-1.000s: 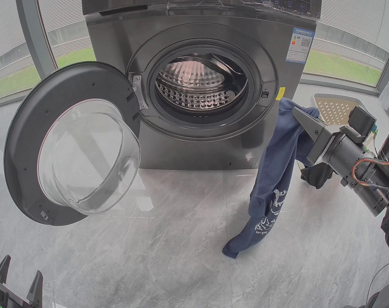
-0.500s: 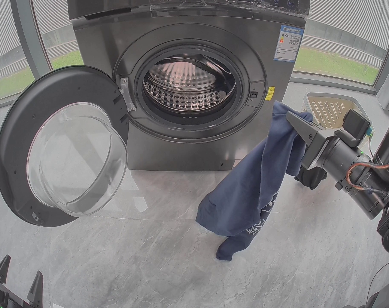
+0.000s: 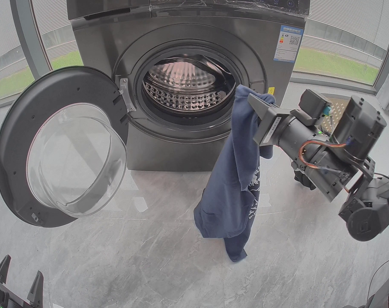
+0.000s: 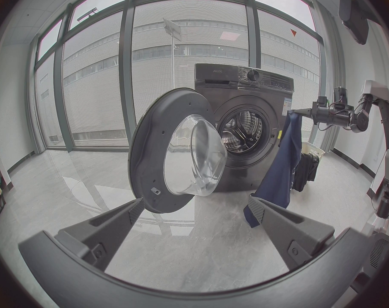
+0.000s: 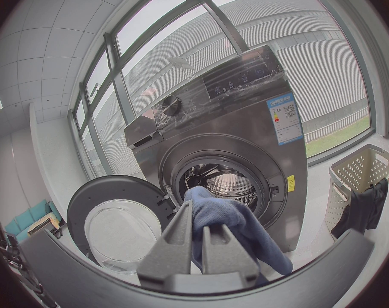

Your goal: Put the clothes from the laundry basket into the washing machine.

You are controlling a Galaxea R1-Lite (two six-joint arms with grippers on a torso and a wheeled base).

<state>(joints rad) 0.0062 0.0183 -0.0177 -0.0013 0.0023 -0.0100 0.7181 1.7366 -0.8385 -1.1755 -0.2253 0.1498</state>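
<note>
Head view puts the right gripper just beside the right edge of the washing machine opening, its 2 fingers clamped on the top of a blue garment. The cloth hangs long from that pinch, down past the machine's lower panel toward the floor; whether its hem touches the tiles is hard to tell. The door stands swung wide to the left, so the drum is unobstructed and shows bare metal. Right wrist view has the laundry basket at the machine's right side, with 1 dark garment draped over its rim. The left gripper sits low and well apart from all this, fingers spread and holding nothing.

The step in hand looks like carrying the blue piece to the drum. Next, the pinch should go through the opening and deep enough that the trailing length follows over the sill before the fingers let go. The dark piece then remains.
</note>
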